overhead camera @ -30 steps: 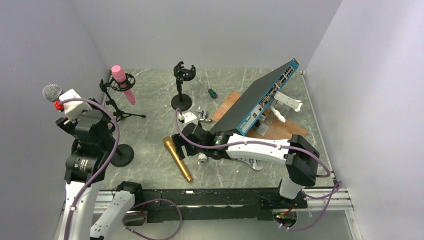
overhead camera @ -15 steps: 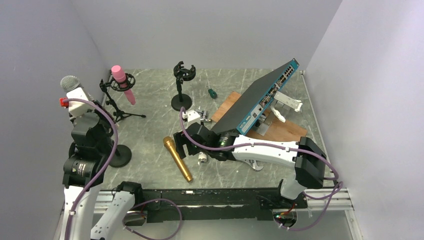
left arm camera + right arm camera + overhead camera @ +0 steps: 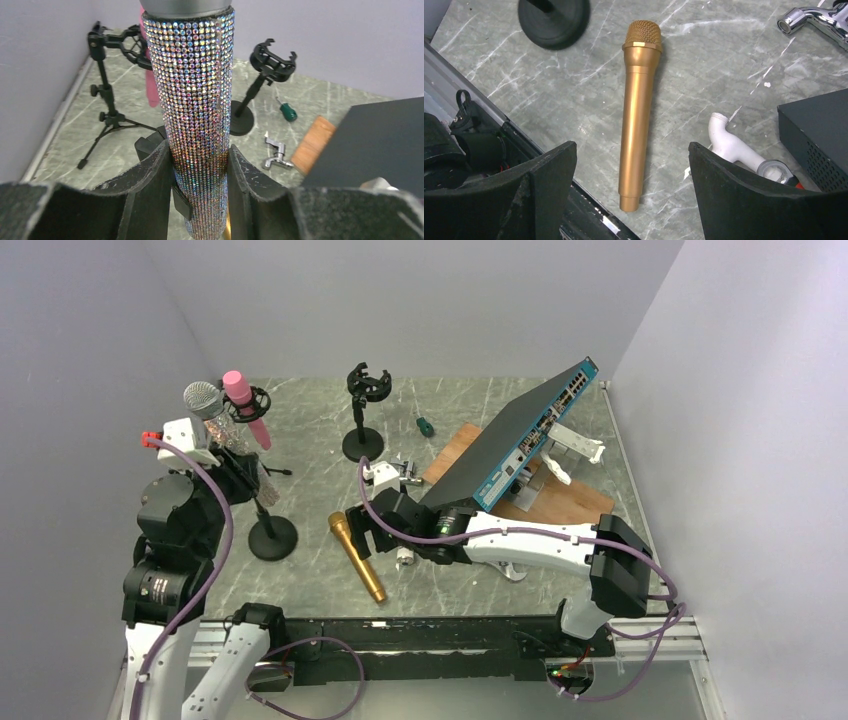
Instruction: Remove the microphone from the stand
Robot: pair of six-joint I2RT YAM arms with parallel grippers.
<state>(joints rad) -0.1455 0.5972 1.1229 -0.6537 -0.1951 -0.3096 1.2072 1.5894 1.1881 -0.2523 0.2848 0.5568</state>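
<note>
A rhinestone-covered microphone [image 3: 222, 425] with a silver grille stands tilted in a black stand whose round base [image 3: 272, 537] rests on the table. My left gripper [image 3: 236, 466] is shut on the microphone's body [image 3: 192, 90], fingers [image 3: 150, 175] pressed on both sides. The stand's black clip [image 3: 179, 200] still shows against the body, below my fingers. My right gripper [image 3: 362, 525] is open and empty, hovering low over a gold microphone [image 3: 636, 100] that lies flat on the table [image 3: 355, 558].
A pink microphone [image 3: 245, 405] hangs in a tripod stand at the back left. An empty stand [image 3: 362, 415] is behind centre. A tilted network switch [image 3: 515, 435] over a wooden board [image 3: 560, 502], a green screwdriver [image 3: 424, 426], a chrome tap [image 3: 276, 154] and a white pipe [image 3: 731, 147] lie right.
My left arm has swung right with the glitter microphone, and the stand's round base has slid right and back with it. The right gripper has barely moved.
</note>
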